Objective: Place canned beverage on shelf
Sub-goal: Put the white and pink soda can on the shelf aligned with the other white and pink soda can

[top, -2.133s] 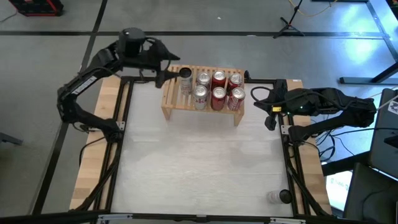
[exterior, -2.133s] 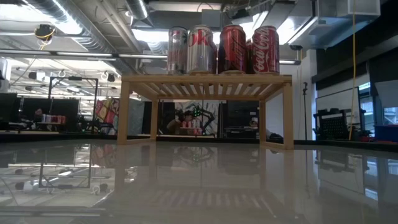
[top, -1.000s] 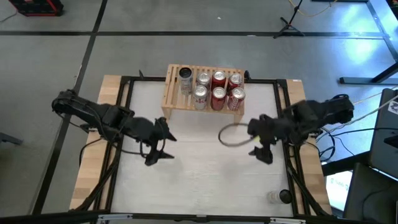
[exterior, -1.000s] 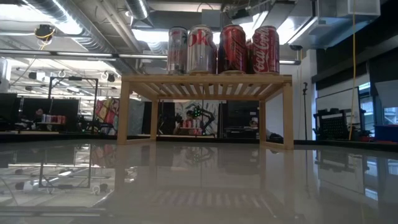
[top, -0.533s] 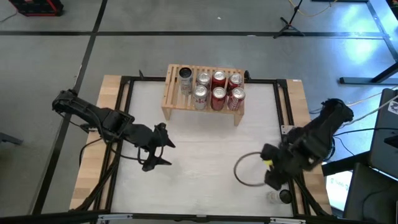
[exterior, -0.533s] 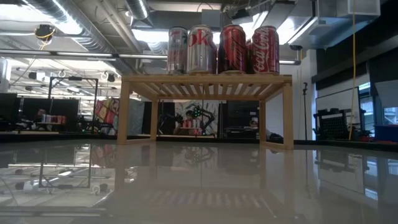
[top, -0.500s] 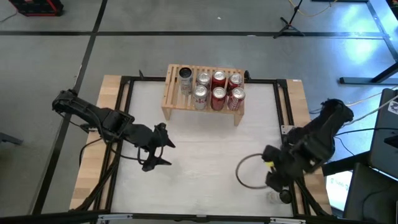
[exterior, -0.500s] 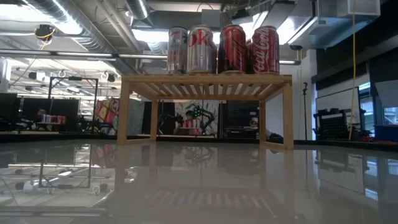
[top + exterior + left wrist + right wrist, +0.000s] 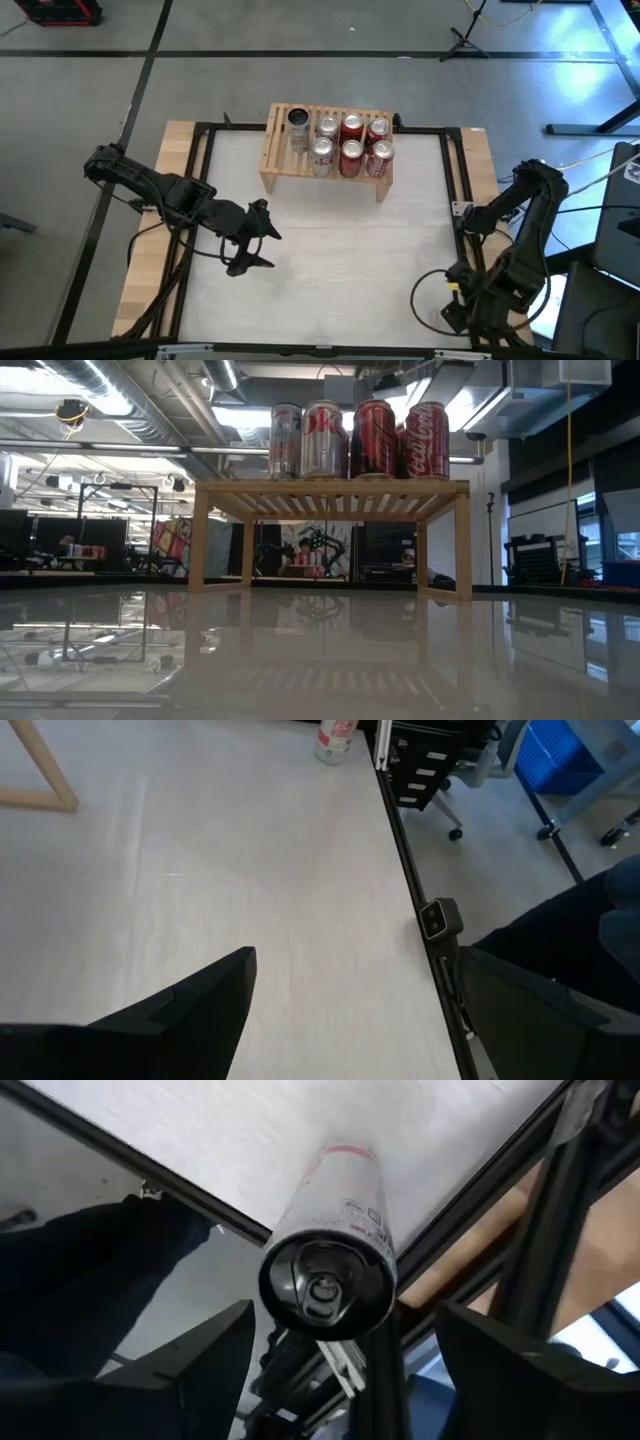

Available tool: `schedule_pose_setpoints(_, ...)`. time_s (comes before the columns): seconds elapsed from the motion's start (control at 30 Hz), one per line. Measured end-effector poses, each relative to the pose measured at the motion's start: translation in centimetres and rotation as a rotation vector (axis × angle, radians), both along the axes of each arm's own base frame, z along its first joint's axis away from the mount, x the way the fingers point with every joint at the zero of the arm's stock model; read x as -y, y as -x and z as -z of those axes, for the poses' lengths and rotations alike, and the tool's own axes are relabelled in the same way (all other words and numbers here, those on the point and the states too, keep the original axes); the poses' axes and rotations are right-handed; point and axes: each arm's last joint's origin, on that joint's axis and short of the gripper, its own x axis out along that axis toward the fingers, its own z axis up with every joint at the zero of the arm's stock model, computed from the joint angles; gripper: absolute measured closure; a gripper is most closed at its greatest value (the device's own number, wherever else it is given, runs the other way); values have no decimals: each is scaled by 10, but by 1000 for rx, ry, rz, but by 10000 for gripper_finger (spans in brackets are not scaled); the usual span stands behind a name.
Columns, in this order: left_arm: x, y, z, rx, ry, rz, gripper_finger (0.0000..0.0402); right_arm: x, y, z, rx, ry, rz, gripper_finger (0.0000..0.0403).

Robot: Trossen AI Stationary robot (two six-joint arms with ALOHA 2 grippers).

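Observation:
The light-wood shelf (image 9: pixel 325 152) stands at the table's far edge on its side legs (image 9: pixel 462 545), with several cans (image 9: pixel 360 440) upright on its slatted top. One more canned beverage (image 9: pixel 325 1280), white with a dark top, stands upright on its base in the table's near right corner. It also shows far off in the left wrist view (image 9: pixel 335 738). My right gripper (image 9: pixel 340 1335) hangs open above this can, pointing steeply down, one finger on either side of the can's top, apart from it. My left gripper (image 9: pixel 258 245) hovers open over the table's left middle, holding nothing.
Black frame rails (image 9: pixel 462 250) border the white table top (image 9: pixel 330 260). A cable loop (image 9: pixel 428 295) hangs by my right arm. A person's dark-clad legs (image 9: pixel 90 1270) stand just beyond the near right corner. A blue bin (image 9: pixel 560 755) and chair wheels lie off the table.
My right gripper has swung from the table's right middle toward the near right corner, has come down and rolled its wrist, and now stands over the lone can. The can and the shelf have not moved.

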Motion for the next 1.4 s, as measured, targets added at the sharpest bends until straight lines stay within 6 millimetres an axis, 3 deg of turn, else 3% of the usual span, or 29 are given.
schedule_pose_setpoints(0.17,0,0,0,0,0,0,69,0,1,14,-22,25,29,100)
schedule_pose_setpoints(0.63,0,0,0,-1,0,-2,69,-5,-2,28,-4,-20,21,100)
schedule_pose_setpoints(1.1,0,0,0,0,-4,-7,69,0,-1,12,75,-27,-22,100)
schedule_pose_setpoints(1.4,0,0,0,-2,2,-4,69,-12,-9,24,112,-11,-92,100)
